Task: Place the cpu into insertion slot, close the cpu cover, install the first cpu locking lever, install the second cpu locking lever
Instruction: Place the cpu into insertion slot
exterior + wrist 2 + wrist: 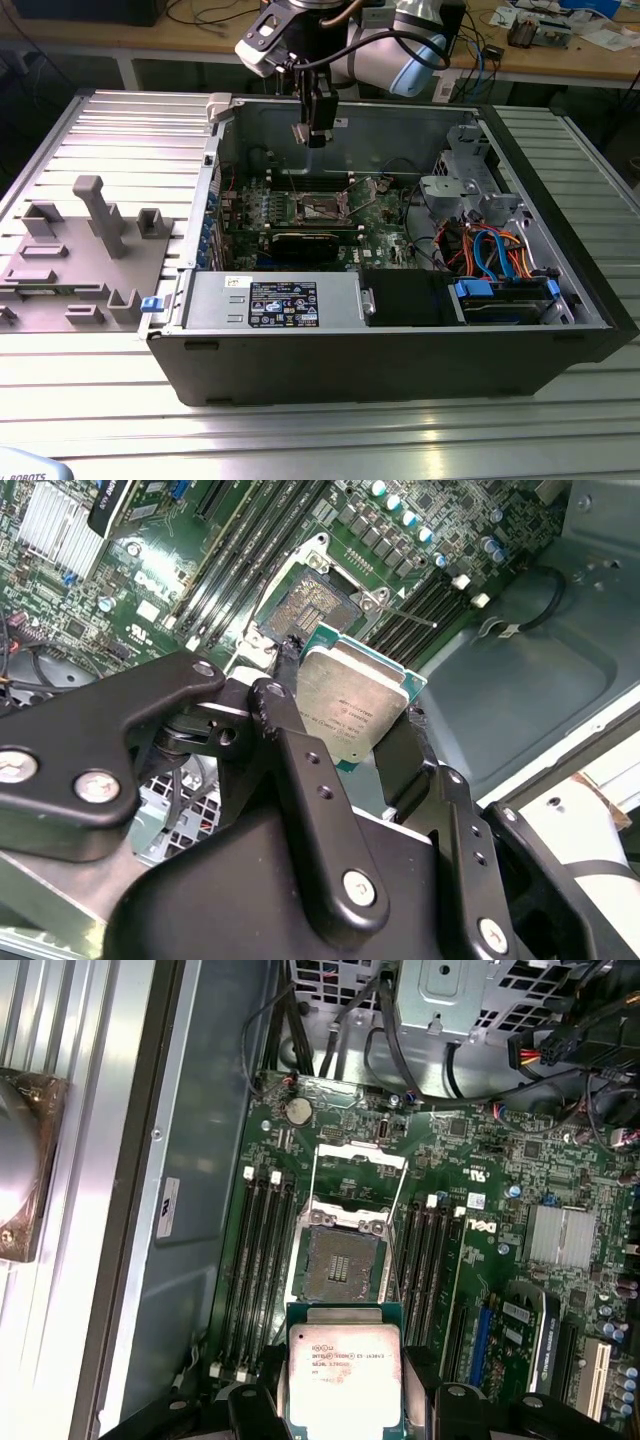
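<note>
**Operator:** Which step is in hand?

**Technician:** Step one, placing the chip, by my reading. The arm hangs inside the open computer case [380, 350], above the motherboard [480, 1170]. The gripper [317, 135] is well clear of the board. Its jaws are clamped on two opposite edges of the cpu [355, 695], which is held off the board and near the insertion slot [340, 1265] without touching it. The slot is bare. The cpu cover [362, 1153] stands swung open beyond it.

**Operator:** What does seating call for?

**Technician:** In my judgement, three things. Square the chip to the slot outline, keep it level, and lower it straight down. The slot contacts look fine, so any sideways scrape is a risk.

**Operator:** What is hard to verify?

**Technician:**
- The chip's underside faces away from both wrist views.
- Its near edge is cut off in the first wrist view.
- The locking levers are thin wires. One [405, 610] crosses beside the slot, but I cannot trace the other.
</note>
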Motion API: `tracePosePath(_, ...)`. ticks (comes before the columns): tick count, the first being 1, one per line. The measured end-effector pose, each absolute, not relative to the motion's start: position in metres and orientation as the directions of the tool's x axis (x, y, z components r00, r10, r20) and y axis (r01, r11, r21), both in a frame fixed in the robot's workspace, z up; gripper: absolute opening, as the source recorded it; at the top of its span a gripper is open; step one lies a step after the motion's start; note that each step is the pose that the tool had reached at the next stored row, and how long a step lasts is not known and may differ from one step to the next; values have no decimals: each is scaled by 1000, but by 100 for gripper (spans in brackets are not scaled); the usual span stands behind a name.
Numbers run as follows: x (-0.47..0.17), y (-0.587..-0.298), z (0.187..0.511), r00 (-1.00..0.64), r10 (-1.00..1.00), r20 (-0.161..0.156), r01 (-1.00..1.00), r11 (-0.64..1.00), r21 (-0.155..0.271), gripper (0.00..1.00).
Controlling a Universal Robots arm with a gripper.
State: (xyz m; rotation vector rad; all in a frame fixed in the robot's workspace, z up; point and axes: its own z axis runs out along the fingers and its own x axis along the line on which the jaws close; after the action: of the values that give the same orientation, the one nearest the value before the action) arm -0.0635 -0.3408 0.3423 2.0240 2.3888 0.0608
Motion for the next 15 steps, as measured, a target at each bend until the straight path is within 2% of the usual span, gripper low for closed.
tracePosePath(15, -64, -341, 342, -144, 989, 17, 989, 144, 36, 55)
